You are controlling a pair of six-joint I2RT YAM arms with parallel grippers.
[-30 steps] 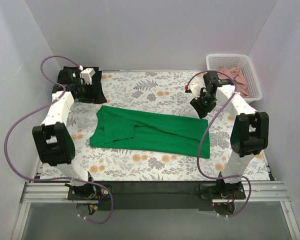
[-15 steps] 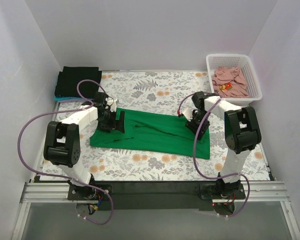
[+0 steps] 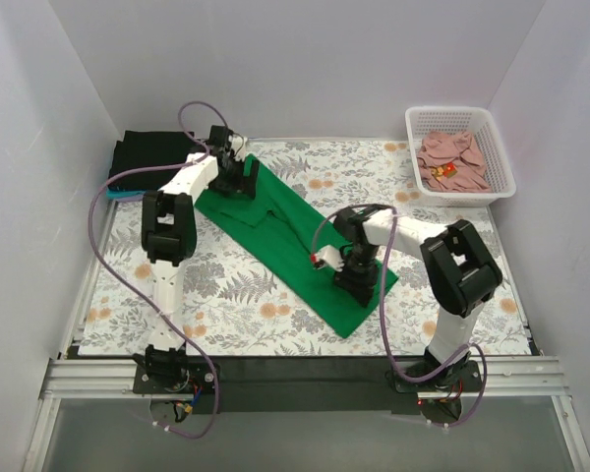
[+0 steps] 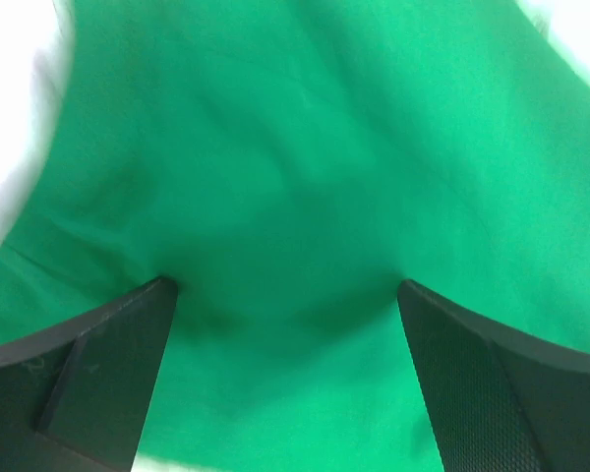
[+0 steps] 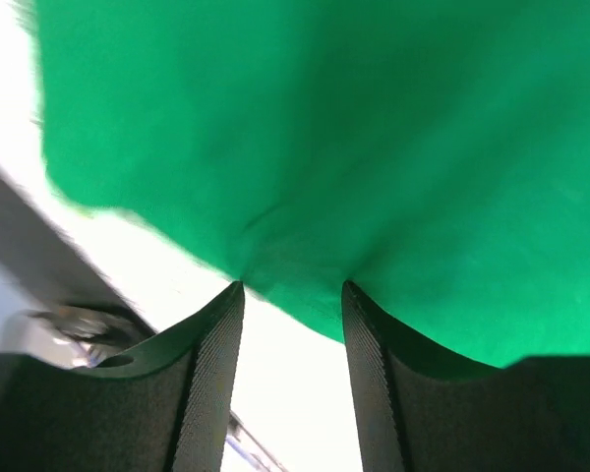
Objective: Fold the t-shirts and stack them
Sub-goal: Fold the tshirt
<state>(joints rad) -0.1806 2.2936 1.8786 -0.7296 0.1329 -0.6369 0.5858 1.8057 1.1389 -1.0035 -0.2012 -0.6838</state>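
White walls close in a table [image 3: 226, 295] covered with a flower-printed cloth, both arms reaching out over it. Across its middle a green shirt [image 3: 285, 231] lies as a long, narrow band, running on a slant from near the far left corner down toward the near right side.

At the far left corner sits a folded black shirt [image 3: 147, 152], with a sliver of light blue shirt [image 3: 126, 195] showing under its near edge. At the far right corner a white basket [image 3: 503, 157] holds a crumpled pink shirt [image 3: 452, 152].

The left gripper [image 3: 238, 172] is on the band's far left end. In its wrist view the jaws stand wide apart, tips down on the green cloth [image 4: 305, 147], with nothing clamped.

The right gripper [image 3: 354, 278] is on the near right part of the band. Its wrist view shows the jaws partway apart, with the edge of the green cloth [image 5: 374, 128] at the tips. Bright table shows through the gap, so they do not look clamped.

The step in hand looks like turning the green shirt on the table from crosswise toward front-to-back, with both grippers pressing on it but neither gripping. The next move probably calls for both grippers to keep turning the band until it runs front to back. One end then has to go over the other without dragging the band askew, before the folded shirt goes to the pile at the far left corner.
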